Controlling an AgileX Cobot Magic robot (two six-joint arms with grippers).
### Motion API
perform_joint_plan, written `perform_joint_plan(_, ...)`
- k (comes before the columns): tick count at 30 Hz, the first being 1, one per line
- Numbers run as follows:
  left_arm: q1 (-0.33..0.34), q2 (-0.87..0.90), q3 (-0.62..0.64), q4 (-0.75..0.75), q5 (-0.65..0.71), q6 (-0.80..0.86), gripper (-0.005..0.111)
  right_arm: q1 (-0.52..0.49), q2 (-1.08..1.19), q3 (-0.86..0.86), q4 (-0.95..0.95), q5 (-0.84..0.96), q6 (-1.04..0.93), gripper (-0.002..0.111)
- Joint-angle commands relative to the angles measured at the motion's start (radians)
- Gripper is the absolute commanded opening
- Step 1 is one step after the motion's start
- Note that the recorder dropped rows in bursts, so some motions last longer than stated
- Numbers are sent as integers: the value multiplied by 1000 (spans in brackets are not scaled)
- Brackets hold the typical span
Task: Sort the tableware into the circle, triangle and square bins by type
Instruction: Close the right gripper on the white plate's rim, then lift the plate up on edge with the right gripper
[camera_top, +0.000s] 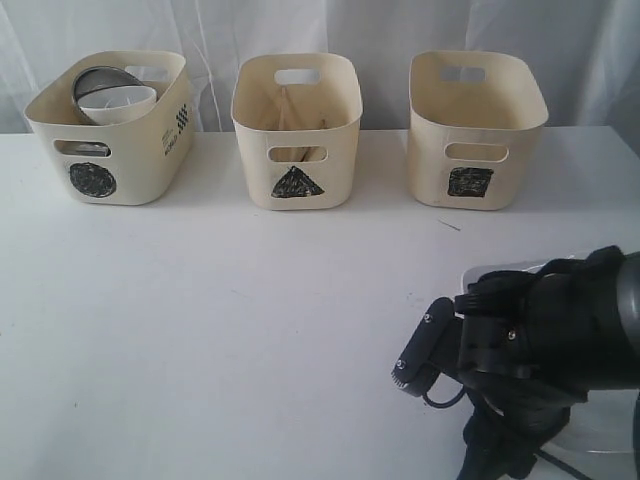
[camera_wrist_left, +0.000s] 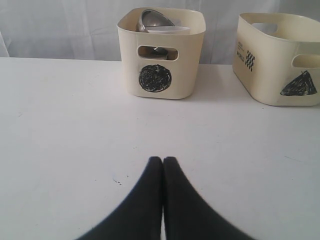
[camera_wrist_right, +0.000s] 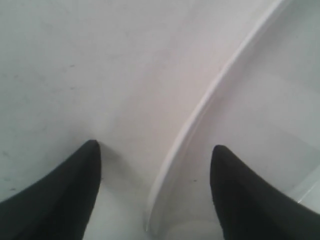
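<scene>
The large white plate (camera_wrist_right: 260, 110) lies on the table at the front right, mostly covered by my right arm (camera_top: 530, 340) in the exterior view. My right gripper (camera_wrist_right: 155, 150) is open and low over the table, one finger outside the plate's rim and one over the plate; nothing is gripped. The circle bin (camera_top: 110, 150) at the back left holds a steel bowl (camera_top: 100, 80) and a white bowl (camera_top: 125, 102). Wooden chopsticks (camera_top: 288, 112) stand in the triangle bin (camera_top: 297, 140). The square bin (camera_top: 475, 130) is at the back right. My left gripper (camera_wrist_left: 163, 160) is shut and empty, facing the circle bin (camera_wrist_left: 160, 65).
All three bins stand in a row along the table's far edge before a white curtain. The triangle bin (camera_wrist_left: 280, 60) shows beside the circle bin in the left wrist view. White tabletop (camera_top: 250, 320) stretches between the bins and my right arm.
</scene>
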Motion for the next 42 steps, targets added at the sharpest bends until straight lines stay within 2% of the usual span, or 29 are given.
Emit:
perform_joint_plan(1, 3, -4, 3, -4, 2, 0, 0, 2, 33, 4, -28, -14, 40, 60)
perform_joint_plan(13, 3, -4, 3, -4, 2, 0, 0, 2, 74, 4, -44, -14, 91, 48)
perform_joint_plan(20, 3, -4, 3, -4, 2, 0, 0, 2, 74, 4, -44, -39, 123, 24)
perform_joint_plan(26, 3, -4, 3, -4, 2, 0, 0, 2, 74, 4, -42, -76, 149, 14)
perform_joint_plan(29, 3, -4, 3, -4, 2, 0, 0, 2, 55, 4, -39, -96, 159, 2)
perform_joint_plan(32, 3, -4, 3, -4, 2, 0, 0, 2, -34, 4, -38, -150, 195, 0)
perform_joint_plan(36, 3, -4, 3, -4, 2, 0, 0, 2, -260, 4, -26, -220, 219, 0)
perform_joint_plan(42, 3, -4, 3, -4, 2, 0, 0, 2, -531, 4, -24, -154, 204, 0)
